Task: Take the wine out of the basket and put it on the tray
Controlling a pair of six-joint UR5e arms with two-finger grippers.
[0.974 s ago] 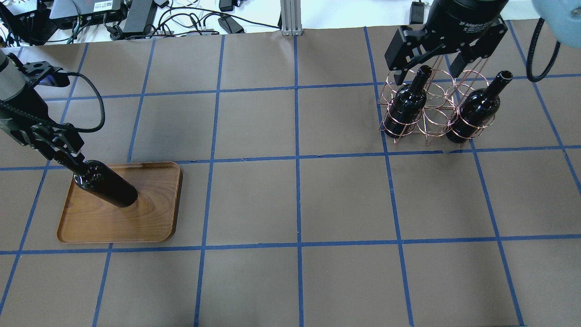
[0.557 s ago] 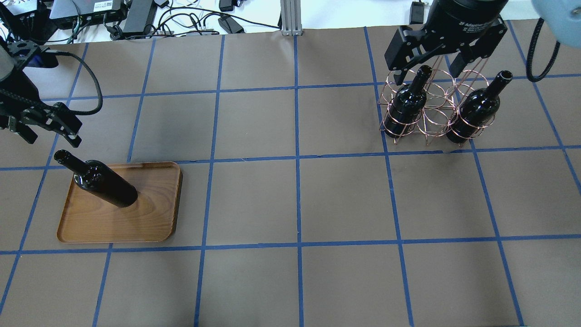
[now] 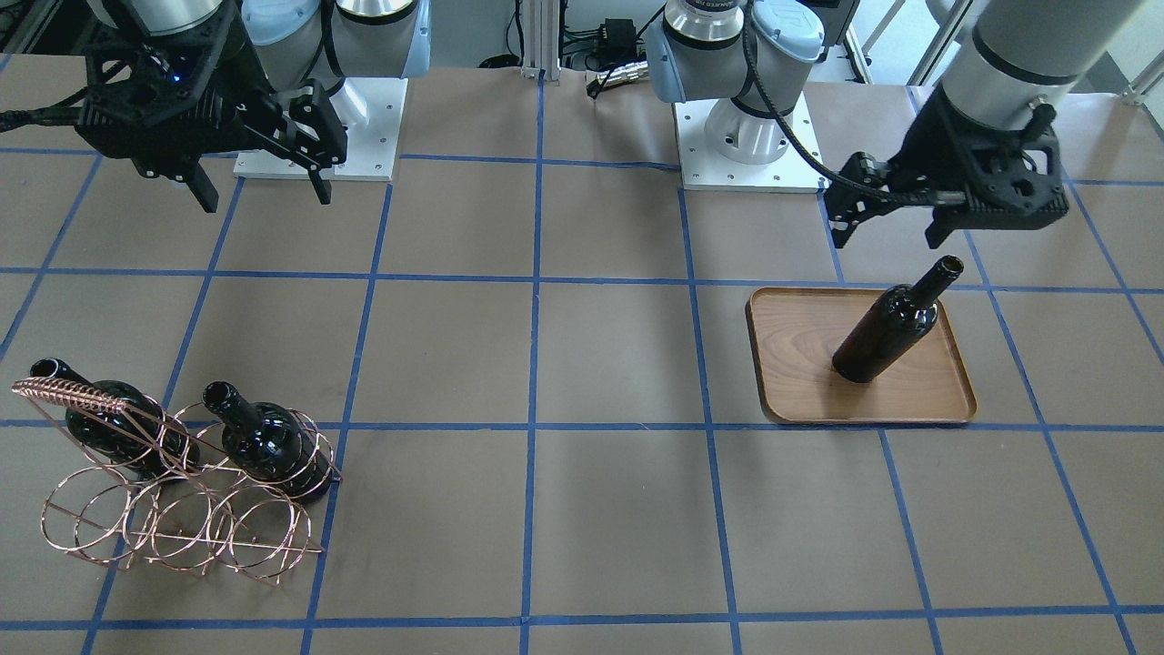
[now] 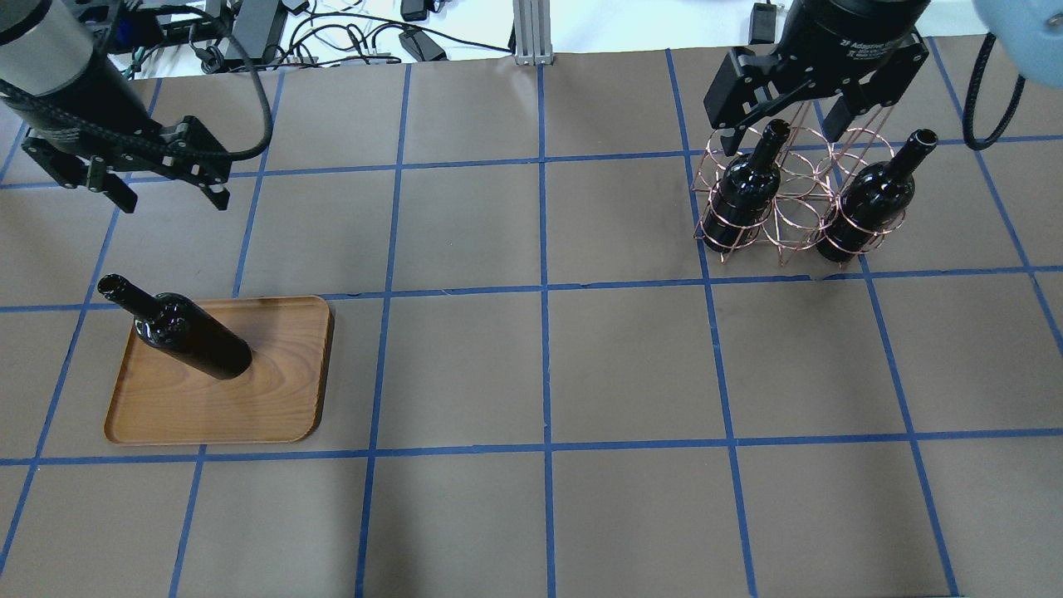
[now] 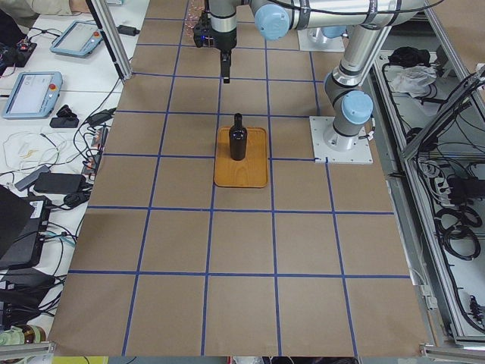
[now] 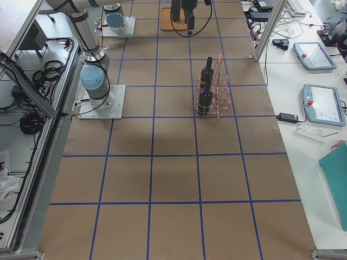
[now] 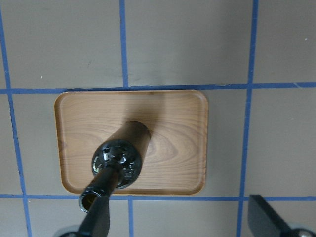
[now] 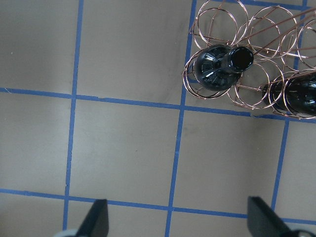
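Note:
One wine bottle (image 4: 195,336) stands upright on the wooden tray (image 4: 274,390); it also shows in the front view (image 3: 887,327) and the left wrist view (image 7: 123,153). My left gripper (image 4: 172,198) is open and empty, raised above and behind the bottle, apart from it. Two more bottles (image 4: 743,195) (image 4: 868,199) stand in the end rings of the copper wire basket (image 4: 797,208); its middle ring is empty. My right gripper (image 4: 781,137) hangs open and empty high up on my side of the basket, well clear of the bottles.
The brown paper table with blue tape lines (image 4: 540,365) stretches between tray and basket. Cables and boxes (image 4: 249,33) lie beyond the far edge. The arm bases (image 3: 746,136) stand at the robot's side.
My left gripper let go of the bottle's neck, opened, and rose up and away toward the far side. The bottle stays standing on the tray. The right arm has not moved.

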